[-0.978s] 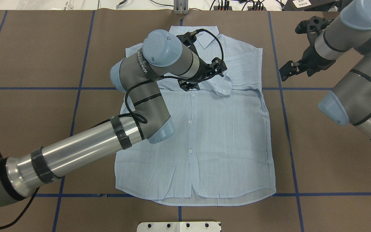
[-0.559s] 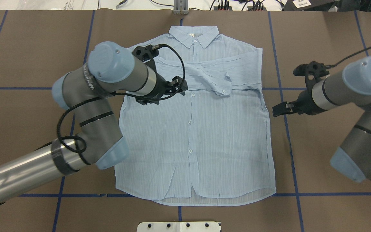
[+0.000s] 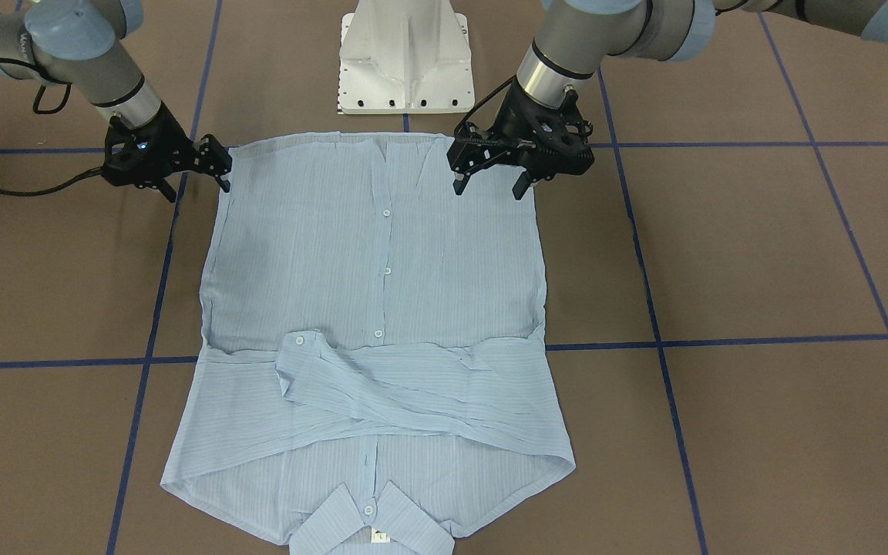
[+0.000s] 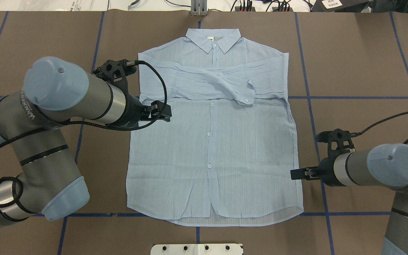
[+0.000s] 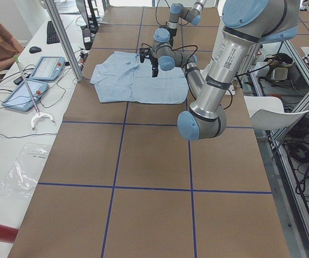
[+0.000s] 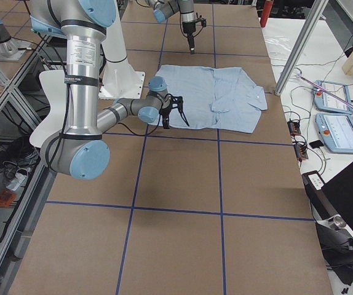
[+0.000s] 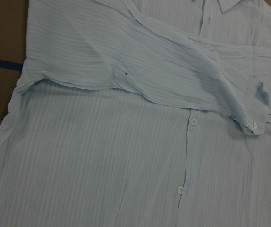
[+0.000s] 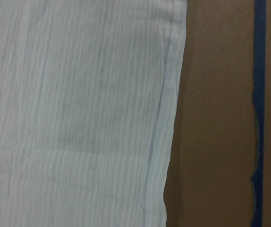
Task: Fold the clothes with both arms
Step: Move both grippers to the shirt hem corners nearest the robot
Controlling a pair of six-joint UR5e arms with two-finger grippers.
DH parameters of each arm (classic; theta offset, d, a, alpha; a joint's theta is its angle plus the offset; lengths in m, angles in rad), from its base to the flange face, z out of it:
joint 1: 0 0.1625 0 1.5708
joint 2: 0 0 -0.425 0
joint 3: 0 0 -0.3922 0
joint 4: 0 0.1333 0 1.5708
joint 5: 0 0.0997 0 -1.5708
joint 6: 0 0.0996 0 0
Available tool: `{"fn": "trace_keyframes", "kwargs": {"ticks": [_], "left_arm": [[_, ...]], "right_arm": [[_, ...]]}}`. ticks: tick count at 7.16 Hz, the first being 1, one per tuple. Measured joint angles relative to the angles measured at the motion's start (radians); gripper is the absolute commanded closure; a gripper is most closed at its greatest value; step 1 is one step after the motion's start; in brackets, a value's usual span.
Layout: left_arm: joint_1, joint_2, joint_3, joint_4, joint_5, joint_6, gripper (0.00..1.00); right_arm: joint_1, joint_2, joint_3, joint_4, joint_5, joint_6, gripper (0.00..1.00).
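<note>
Left hand [image 3: 489,190] and right hand [image 3: 199,188] hang wide open above opposite sides of the shirt [image 3: 382,254] on the desk [image 3: 721,254].

Bright, even light; soft shadows

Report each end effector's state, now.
Left end effector: open, holding nothing.
Right end effector: open, holding nothing.

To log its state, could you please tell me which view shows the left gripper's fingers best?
Exterior front-facing: the left gripper faces the camera, both fingers apart above the shirt. The overhead view shows it side-on, fingers overlapping. The side views show it tiny; its wrist camera shows only shirt.
</note>
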Motion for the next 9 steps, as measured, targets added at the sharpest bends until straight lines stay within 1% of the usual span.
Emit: {"fn": "trace_keyframes", "kwargs": {"ticks": [1,2,3,4,5,6,7,8,9], "left_arm": [[0.001,0.0,-0.007,0.001,0.0,0.002,0.01],[0.002,-0.001,-0.009,0.002,0.0,0.003,0.01],[0.002,-0.003,-0.01,0.002,0.0,0.003,0.01],[0.002,-0.003,-0.01,0.001,-0.001,0.003,0.01],[0.002,-0.003,-0.01,0.0,-0.001,0.003,0.01],[0.002,-0.002,-0.01,-0.001,-0.001,0.003,0.01],[0.002,-0.002,-0.009,-0.002,-0.001,0.004,0.01],[0.002,-0.001,-0.009,-0.003,-0.002,0.004,0.01],[0.002,-0.001,-0.009,-0.004,-0.002,0.005,0.01]], "right_arm": [[-0.053,-0.007,0.008,-0.013,-0.042,0.031,0.05],[-0.081,-0.009,0.005,-0.031,-0.064,0.044,0.13],[-0.094,-0.01,-0.001,-0.043,-0.07,0.048,0.24],[-0.101,-0.01,-0.003,-0.056,-0.071,0.049,0.29],[-0.105,-0.007,-0.002,-0.07,-0.07,0.05,0.37],[-0.109,-0.004,-0.001,-0.077,-0.068,0.051,0.42],[-0.113,-0.003,0.001,-0.08,-0.066,0.051,0.42],[-0.117,-0.001,0.003,-0.081,-0.065,0.052,0.46],[-0.123,0.0,0.003,-0.082,-0.063,0.053,0.55]]}}
